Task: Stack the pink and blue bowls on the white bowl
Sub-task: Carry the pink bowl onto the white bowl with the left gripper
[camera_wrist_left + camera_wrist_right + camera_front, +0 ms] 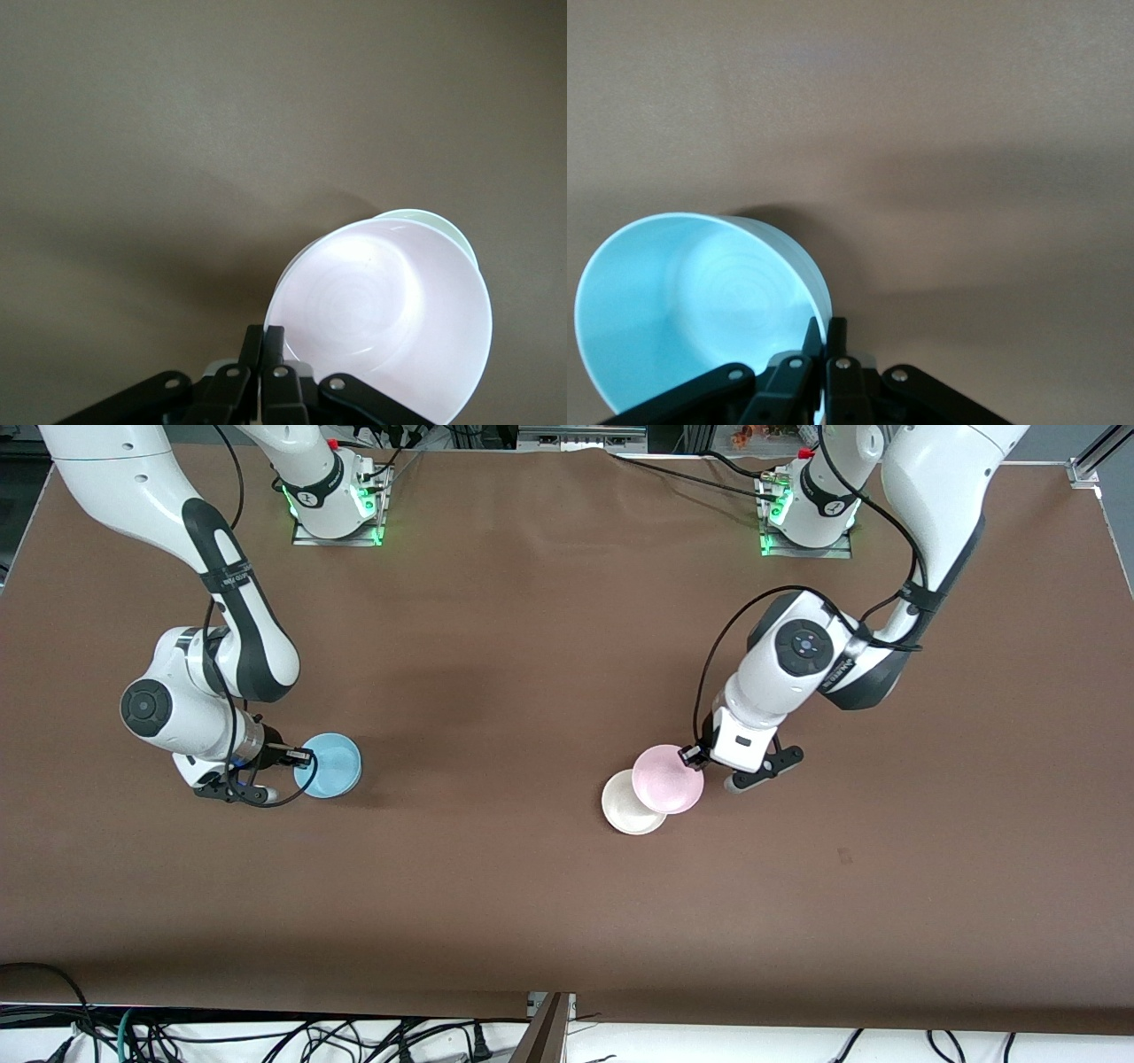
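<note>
- Toward the left arm's end of the surface (549,886), the left gripper (691,757) has its jaws pinching the rim of the pink bowl (668,779); this bowl hangs tilted, overlapping the edge of the white bowl (625,804), which rests on the surface beneath it.
- From the left wrist view, the pink bowl (390,319) is held by one narrow point of its wall, with the white bowl (443,223) showing just past its rim.
- Toward the right arm's end, the right gripper (297,757) has its jaws pressed onto the rim of the blue bowl (329,765); I cannot tell whether this bowl is off the surface.
- Right wrist view confirms it: one finger sits inside the blue bowl (700,310), one outside, clamped on the thin wall.
- Handling judgement: all three bowls look like thin, light, stiff plastic with smooth, likely slippery walls. No breakage risk is apparent.
- A rim pinch is the only practical hold on such a shallow shape, but it lets the bowl swing or slide between the jaws.
- Nesting should be easy, as the bowls match in size. The white bowl is light enough to skid if nudged sideways, so each bowl is best lowered centred.
</note>
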